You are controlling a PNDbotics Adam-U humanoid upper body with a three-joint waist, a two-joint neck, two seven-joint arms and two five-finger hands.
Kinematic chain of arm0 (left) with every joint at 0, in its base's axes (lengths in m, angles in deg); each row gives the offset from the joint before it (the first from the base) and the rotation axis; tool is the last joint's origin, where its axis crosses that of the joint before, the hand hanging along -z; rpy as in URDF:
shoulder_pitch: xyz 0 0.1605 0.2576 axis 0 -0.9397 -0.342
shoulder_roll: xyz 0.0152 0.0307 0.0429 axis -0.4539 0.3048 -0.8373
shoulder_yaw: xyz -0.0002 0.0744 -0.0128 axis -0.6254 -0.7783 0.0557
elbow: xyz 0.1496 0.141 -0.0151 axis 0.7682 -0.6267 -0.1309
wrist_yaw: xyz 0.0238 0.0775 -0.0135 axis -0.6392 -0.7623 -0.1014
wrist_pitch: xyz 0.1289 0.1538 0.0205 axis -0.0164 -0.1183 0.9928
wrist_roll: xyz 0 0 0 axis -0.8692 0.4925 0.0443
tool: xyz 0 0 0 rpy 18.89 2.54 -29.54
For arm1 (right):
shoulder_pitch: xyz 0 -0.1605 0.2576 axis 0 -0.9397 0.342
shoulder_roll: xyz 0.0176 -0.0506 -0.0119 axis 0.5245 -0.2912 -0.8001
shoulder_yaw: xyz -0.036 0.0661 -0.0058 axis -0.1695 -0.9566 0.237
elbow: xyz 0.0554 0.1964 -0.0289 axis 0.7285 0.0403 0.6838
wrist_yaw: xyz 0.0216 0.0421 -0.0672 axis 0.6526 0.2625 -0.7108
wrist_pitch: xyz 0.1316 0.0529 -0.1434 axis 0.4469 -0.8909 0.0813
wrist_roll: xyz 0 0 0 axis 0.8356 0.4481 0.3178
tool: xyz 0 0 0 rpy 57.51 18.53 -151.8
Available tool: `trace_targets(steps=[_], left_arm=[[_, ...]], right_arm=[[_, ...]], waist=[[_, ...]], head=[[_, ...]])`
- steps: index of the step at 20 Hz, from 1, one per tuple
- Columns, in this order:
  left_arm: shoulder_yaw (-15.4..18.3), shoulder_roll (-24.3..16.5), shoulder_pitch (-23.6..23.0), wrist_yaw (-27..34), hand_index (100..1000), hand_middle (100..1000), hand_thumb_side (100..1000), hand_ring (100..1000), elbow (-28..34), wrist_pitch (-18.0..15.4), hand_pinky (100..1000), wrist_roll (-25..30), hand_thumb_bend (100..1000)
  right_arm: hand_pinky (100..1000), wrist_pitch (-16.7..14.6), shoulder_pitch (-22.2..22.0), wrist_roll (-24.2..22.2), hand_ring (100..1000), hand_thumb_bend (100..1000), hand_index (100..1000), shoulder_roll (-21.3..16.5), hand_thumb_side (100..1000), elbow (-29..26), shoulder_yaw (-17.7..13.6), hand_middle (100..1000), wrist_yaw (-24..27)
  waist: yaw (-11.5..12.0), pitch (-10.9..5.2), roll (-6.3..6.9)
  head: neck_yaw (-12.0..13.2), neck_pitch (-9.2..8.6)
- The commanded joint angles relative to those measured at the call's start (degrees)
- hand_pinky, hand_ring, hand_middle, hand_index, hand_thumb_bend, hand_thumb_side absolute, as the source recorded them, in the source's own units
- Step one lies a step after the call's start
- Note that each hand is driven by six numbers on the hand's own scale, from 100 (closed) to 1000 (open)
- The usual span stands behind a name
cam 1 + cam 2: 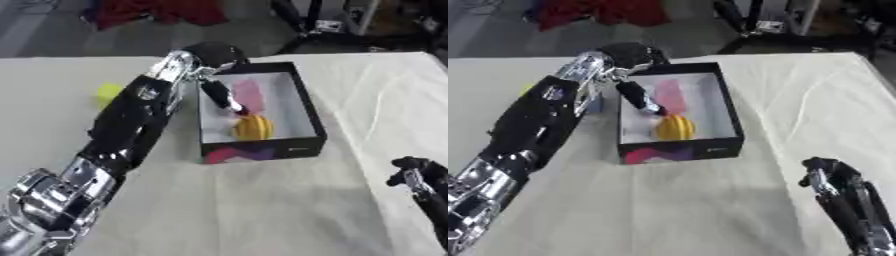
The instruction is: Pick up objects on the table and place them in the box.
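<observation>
While the left hand [219, 92] reaches into the box [302, 95], fingers straight just above a yellow ball [252, 128] and pink object [249, 92] inside, one yellow-green object [108, 92] waits on the table [262, 210] — right hand [829, 180] idle, curled.

Left robot hand [219, 92] reaching forward — fingers extended, right robot hand [826, 176] idle, lower right

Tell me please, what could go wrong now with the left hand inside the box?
1. The left hand reaches into the box, fingers at the yellow object; withdrawing might drag that object out or catch the box wall and shift the box.
2. The forearm hides part of the yellow-green object on the table; the arm may knock it.
</observation>
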Motion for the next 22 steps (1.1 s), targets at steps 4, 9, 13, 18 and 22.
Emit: trace_targets(steps=[4,9,13,18,22], left_arm=[[0.49,-13.19,2.21,12.19,900,821,527,798,9.68,-2.45,838,10.04,518],[0.38,-19.50,1.22,12.61,920,872,466,836,11.15,-3.29,860,18.94,500],[1.69,-21.10,0.09,9.29,908,862,414,829,6.94,-2.56,850,21.71,479],[4.01,-20.45,-0.44,1.48,908,867,387,831,-1.63,-0.95,846,22.38,472],[6.32,-19.28,-0.78,-3.27,890,844,337,803,-7.05,1.10,826,21.16,433]], right_arm=[[712,-0.16,-0.14,0.48,514,100,630,-0.93,625,-0.48,-0.82,428,-0.22],[711,-0.16,-0.32,0.59,514,100,630,-1.15,628,-0.41,-0.91,428,-0.45],[711,-0.12,-0.32,0.68,514,100,629,-1.18,628,-0.37,-0.98,428,-0.52],[711,-0.12,-0.23,0.64,514,100,630,-1.11,629,-0.38,-0.97,428,-0.49],[711,-0.14,-0.11,0.51,514,100,630,-1.03,626,-0.38,-0.85,428,-0.43]], waist=[[0.46,-1.72,-0.08],[0.62,-1.81,0.30],[0.60,-1.76,0.33],[0.49,-1.68,0.25],[0.42,-1.63,0.13]], head=[[0.13,-0.11],[0.85,-0.11],[0.65,-0.11],[0.12,-0.11],[-0.22,-0.11]])
